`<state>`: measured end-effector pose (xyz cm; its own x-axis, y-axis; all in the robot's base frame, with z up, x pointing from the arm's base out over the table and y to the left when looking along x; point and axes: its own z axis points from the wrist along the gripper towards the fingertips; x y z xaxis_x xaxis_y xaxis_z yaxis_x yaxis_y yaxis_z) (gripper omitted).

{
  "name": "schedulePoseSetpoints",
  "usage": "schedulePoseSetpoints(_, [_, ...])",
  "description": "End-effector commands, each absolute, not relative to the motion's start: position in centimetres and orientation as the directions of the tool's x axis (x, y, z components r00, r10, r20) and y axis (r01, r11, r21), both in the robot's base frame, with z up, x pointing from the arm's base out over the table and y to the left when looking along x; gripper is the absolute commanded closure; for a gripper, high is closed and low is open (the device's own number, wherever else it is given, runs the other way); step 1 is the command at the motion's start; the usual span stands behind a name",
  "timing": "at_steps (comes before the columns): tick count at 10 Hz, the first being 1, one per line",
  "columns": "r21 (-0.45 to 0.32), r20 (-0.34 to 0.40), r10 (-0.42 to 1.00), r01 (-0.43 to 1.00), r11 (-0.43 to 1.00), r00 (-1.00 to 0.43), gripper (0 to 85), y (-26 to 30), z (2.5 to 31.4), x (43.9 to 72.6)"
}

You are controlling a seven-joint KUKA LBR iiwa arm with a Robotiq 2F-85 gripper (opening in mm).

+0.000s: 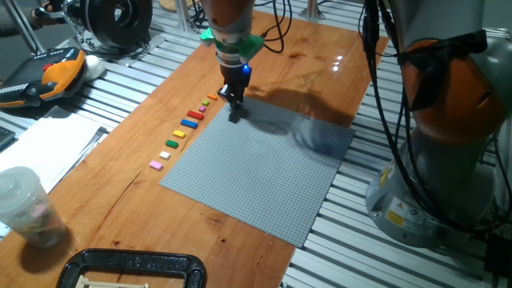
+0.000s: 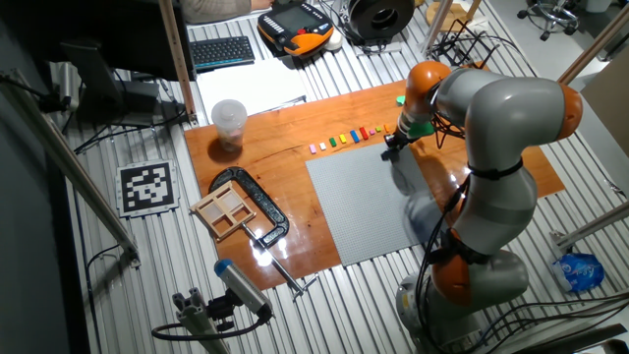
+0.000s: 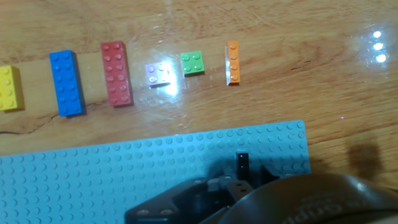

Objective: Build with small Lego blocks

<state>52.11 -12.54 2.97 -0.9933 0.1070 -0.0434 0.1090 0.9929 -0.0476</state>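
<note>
Hand view shows the small Lego blocks laid out in a row on the wooden table [image 3: 298, 81], just beyond the far edge of the grey baseplate [image 3: 124, 171]: a yellow brick [image 3: 10, 88] at the left border, then a long blue brick [image 3: 66, 83], a long red brick [image 3: 116, 73], a small pale purple brick [image 3: 158, 74], a small green brick [image 3: 192, 63] and a narrow orange brick [image 3: 232, 62]. None of them touch each other or the baseplate. The small dark upright shape over the baseplate near its corner is the tip of a gripper [image 3: 239, 180] finger.

From one fixed view, the gripper [image 1: 234, 102] hangs low over that same corner of the baseplate, with the row of bricks running away to its left toward a pink brick [image 1: 156, 165] at the near end. The jaws are part open.

A clear plastic cup [image 1: 24, 206] stands near the table's edge, well apart from the row.
</note>
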Motion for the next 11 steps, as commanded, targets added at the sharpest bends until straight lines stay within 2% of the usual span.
schedulePoseSetpoints(1, [-0.048, -0.041, 0.106, 0.108, 0.993, -0.993, 68.0, -12.57, 2.97, 52.11])
schedulePoseSetpoints(11, [-0.038, -0.043, 0.105, 0.107, 0.994, -0.994, 68.0, -12.33, 2.70, 52.07])
